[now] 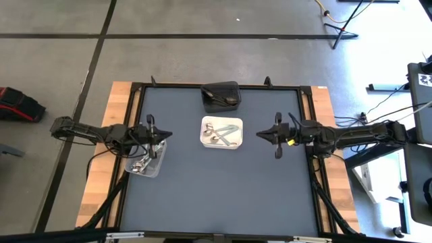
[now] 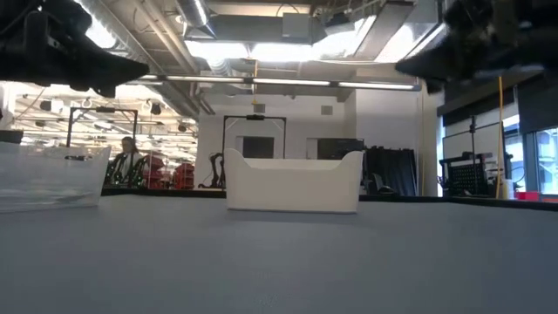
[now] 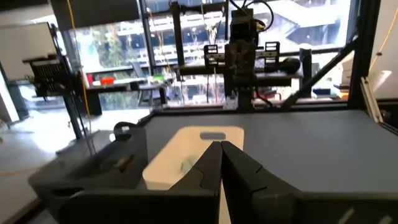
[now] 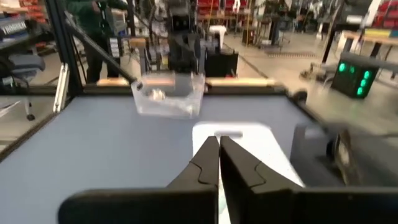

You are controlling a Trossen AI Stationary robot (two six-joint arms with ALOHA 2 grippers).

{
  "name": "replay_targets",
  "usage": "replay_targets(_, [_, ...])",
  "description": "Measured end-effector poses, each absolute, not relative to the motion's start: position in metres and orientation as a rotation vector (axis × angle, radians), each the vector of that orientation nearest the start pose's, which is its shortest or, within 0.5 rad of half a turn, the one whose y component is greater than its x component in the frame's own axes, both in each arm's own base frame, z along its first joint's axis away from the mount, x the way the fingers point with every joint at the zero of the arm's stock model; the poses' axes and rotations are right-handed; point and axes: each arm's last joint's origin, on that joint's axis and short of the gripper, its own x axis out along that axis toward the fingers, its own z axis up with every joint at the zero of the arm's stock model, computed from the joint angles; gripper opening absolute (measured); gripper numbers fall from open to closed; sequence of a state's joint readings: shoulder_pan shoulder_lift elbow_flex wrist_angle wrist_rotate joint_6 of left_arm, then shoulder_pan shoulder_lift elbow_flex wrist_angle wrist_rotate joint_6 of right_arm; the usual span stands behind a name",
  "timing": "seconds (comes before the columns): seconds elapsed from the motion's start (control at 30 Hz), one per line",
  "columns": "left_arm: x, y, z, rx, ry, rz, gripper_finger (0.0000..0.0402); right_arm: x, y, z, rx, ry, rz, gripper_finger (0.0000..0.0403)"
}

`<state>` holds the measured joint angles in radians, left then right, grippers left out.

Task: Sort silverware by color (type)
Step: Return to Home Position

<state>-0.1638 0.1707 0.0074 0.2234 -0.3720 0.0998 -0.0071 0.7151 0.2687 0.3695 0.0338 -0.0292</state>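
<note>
Several silver and darker spoons [image 1: 221, 133] lie crossed in the white tray [image 1: 204, 140] at the table's middle. More shiny spoons [image 1: 141, 165] lie in the clear container [image 1: 156, 169] on the left. A dark piece [image 1: 227, 101] rests in the black container [image 1: 221, 88] by the far edge. My left gripper [image 1: 169, 134] [image 3: 221, 145] hangs shut left of the white tray, above the clear container's far end, and points at the tray. My right gripper [image 1: 258, 135] [image 4: 219, 138] hangs shut right of the tray, facing it. Both stay above the table and hold nothing.
The white tray [image 2: 294, 183] and the clear container [image 2: 48, 179] stand on the grey mat, with open mat on the near side. A black frame [image 1: 305, 88] borders the table. A person [image 2: 127, 159] stands far back in the room.
</note>
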Motion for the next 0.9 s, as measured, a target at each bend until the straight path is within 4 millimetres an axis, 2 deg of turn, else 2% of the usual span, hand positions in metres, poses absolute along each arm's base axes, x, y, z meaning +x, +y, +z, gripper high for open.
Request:
replay_targets(0.1, [0.106,-0.007,0.170,0.072,-0.019,0.207,0.0002,0.154,-0.002,0.203,0.001,0.094,-0.049,0.0005])
replay_targets(0.43, [0.107,-0.009,0.168,0.037,0.002,0.145,0.0002,0.124,-0.002,0.176,0.096,0.025,-0.052,0.0005])
replay_targets(0.67, [0.107,-0.009,0.168,0.032,-0.002,0.134,0.0002,0.110,-0.004,0.173,0.124,0.026,-0.131,0.0005])
replay_targets(0.9, [0.107,-0.009,0.169,0.029,-0.014,0.131,0.0002,0.097,-0.004,0.170,0.135,0.031,-0.138,0.0005])
